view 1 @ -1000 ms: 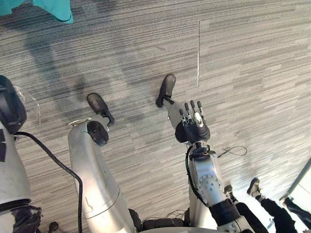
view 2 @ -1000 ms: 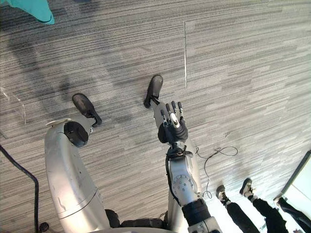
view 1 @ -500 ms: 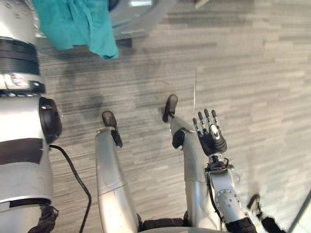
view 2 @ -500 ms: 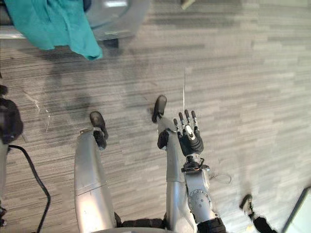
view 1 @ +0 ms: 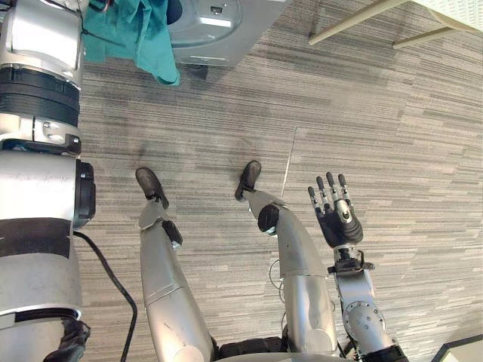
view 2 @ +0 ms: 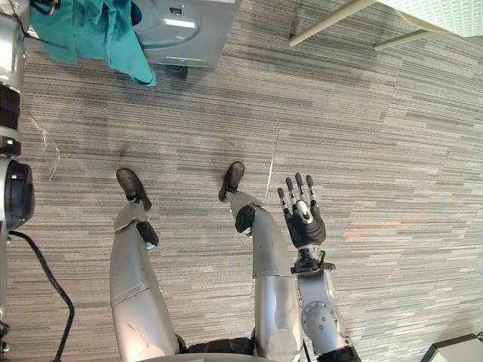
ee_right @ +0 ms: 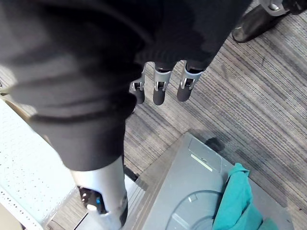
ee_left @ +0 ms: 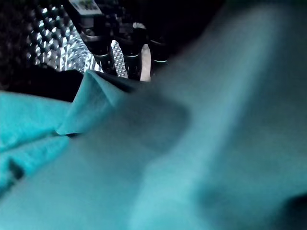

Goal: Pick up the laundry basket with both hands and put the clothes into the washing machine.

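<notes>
A teal cloth (view 1: 139, 38) hangs from the front of the grey washing machine (view 1: 219, 23) at the top left, beside my raised left arm. In the left wrist view the same teal cloth (ee_left: 144, 158) lies close under my left hand (ee_left: 130, 52). That hand's fingers reach out straight over a fold of it, with the perforated metal drum (ee_left: 53, 38) behind. My right hand (view 1: 337, 222) hangs low on the right over the floor, fingers straight and spread, holding nothing. The right wrist view has those fingers (ee_right: 160, 88) over the carpet, short of the machine.
Grey striped carpet floor spreads out in front of the machine. Pale table legs (view 1: 355, 19) slant in at the top right, and a white mesh shelf (ee_right: 19, 177) stands beside the machine. A grey corner (view 2: 456, 348) juts in at the lower right.
The camera has tilted up, bringing the washing machine, the hanging teal cloth and the table legs into view. My right hand stays open, low at my right side.
</notes>
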Available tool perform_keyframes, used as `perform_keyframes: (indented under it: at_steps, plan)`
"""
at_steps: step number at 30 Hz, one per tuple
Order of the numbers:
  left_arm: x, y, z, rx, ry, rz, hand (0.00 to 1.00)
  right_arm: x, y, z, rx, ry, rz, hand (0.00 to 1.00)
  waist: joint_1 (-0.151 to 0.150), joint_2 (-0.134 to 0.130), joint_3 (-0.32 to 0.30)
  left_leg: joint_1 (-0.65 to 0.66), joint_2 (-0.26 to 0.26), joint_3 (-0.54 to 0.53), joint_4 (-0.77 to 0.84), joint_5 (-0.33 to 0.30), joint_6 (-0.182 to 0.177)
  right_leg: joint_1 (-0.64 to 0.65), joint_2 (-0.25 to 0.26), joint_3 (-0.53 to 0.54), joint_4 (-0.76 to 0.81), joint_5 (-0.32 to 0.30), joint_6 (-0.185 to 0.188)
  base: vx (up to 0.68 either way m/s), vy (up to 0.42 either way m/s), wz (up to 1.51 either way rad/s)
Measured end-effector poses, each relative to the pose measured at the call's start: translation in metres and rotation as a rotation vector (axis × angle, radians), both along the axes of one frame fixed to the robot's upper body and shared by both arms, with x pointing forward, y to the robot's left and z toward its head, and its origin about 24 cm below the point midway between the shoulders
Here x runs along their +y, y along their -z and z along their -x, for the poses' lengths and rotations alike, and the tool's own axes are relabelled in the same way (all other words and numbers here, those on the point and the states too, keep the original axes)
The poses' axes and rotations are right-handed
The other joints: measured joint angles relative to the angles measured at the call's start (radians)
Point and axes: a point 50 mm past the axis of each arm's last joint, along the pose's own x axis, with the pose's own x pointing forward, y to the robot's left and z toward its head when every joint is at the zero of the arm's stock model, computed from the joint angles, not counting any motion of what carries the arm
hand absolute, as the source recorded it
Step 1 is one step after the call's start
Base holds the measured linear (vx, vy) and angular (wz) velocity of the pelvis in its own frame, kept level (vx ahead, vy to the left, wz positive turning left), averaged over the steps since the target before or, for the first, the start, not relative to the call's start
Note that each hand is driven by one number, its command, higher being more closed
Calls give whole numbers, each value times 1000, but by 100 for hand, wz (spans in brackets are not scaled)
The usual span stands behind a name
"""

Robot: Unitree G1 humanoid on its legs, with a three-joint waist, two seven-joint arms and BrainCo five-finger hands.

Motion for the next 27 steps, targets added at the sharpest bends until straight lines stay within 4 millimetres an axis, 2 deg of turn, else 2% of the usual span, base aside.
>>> perform_keyframes:
  at_steps: [2, 3, 4, 5, 7, 10, 14, 16, 20, 24, 26, 27]
  plan:
    - [-2, 4, 0, 12, -125, -190, 0, 7, 0, 8, -14, -29, -21, 0, -2, -1, -1, -4, -2, 11, 10, -9, 14, 6, 2, 9, -26, 18, 15, 39, 46, -16]
    - [-10, 10, -1, 12, -185, -336, 0, 10, -1, 13, -23, -45, -28, 0, -2, -1, -1, -13, -4, 16, 26, -17, 25, 7, 1, 16, -37, 28, 24, 28, 74, -7]
    - [-17, 15, -3, 18, -204, -412, 0, 11, -1, 15, -23, -49, -31, 0, -1, -1, -1, -19, -5, 20, 40, -24, 35, 7, -1, 18, -36, 29, 25, 28, 96, -2]
    - [-38, 33, -9, 33, -218, -603, 0, 12, -2, 19, -34, -60, -36, 0, 3, -1, -1, -32, -7, 28, 72, -39, 52, 9, -8, 20, -34, 29, 26, 20, 85, 3]
    - [-58, 55, -12, 24, -211, -777, 0, 12, -6, 22, -69, -76, -29, 0, 3, 0, 0, -41, -18, 28, 97, -55, 64, 10, -17, 24, -31, 33, 32, 12, 85, 2]
    - [-55, 68, -12, -38, -260, -840, 0, 8, -8, 25, -114, -81, -12, 0, 7, 0, 0, -50, -23, 30, 122, -70, 73, 10, -25, 32, -31, 40, 43, -7, 92, -1]
    - [-44, 89, -11, -85, -310, -750, 0, 5, -8, 27, -132, -63, -32, 0, 7, 1, 0, -55, -34, 24, 124, -71, 74, 10, -32, 32, -36, 45, 51, -16, 37, 3]
    - [-39, 104, -3, -95, -316, -719, 0, 4, -8, 28, -130, -58, -33, 0, 8, 2, 1, -56, -33, 22, 126, -71, 74, 10, -31, 30, -36, 45, 50, 0, 0, 0]
    - [-41, 130, 17, -150, -264, -686, 0, 2, -9, 27, -138, -32, -45, 0, 29, 3, 2, -53, -36, 18, 126, -71, 74, 10, -34, 30, -31, 44, 50, 0, 0, 0]
    - [-12, 175, 40, -137, -354, -459, 0, 4, -14, 27, -169, 0, -52, 0, 45, 6, 3, -44, -39, 13, 134, -72, 73, 11, -43, 33, -7, 31, 49, 20, 4, 4]
    - [-4, 210, 64, -91, -381, -299, 0, 1, -13, 29, -166, 33, -38, 0, 75, 10, 3, -36, -40, 8, 141, -77, 68, 16, -48, 34, 13, 14, 49, 16, -3, 7]
    - [-6, 219, 70, -75, -377, -271, 0, 0, -11, 30, -160, 42, -31, 0, 85, 11, 4, -34, -41, 5, 142, -77, 67, 18, -49, 34, 16, 10, 49, 12, -4, 12]
